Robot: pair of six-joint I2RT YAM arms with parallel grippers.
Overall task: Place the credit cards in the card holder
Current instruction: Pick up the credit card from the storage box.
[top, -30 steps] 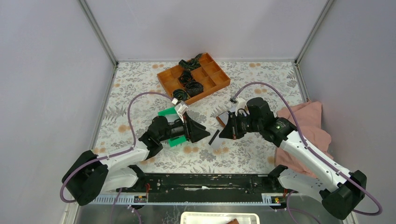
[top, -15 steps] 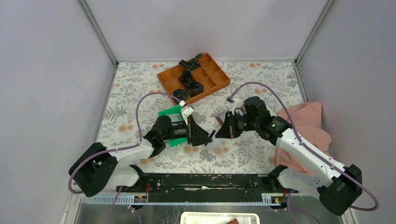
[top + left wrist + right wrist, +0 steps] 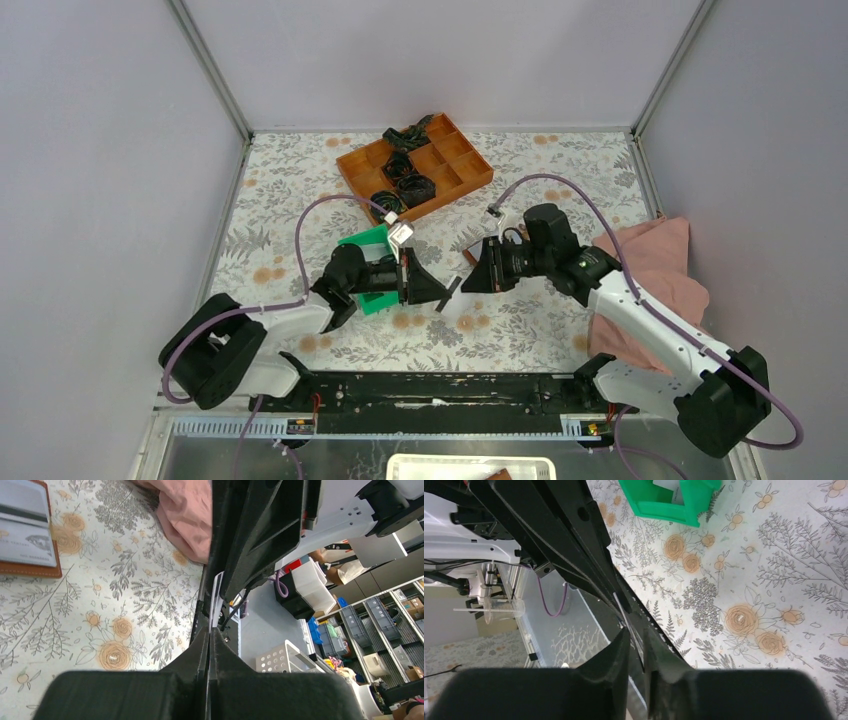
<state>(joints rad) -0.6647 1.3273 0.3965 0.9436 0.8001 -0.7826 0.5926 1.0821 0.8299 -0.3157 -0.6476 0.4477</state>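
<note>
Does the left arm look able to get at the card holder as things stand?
Probably yes: the left pincer, shut on a credit card, has bare table between it and the card holder, though the right pincer at the card's other end crowds the way.

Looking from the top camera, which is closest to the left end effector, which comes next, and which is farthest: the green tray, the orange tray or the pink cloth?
1. green tray, just beside the left end effector.
2. orange tray, at the back.
3. pink cloth, far right.
</note>
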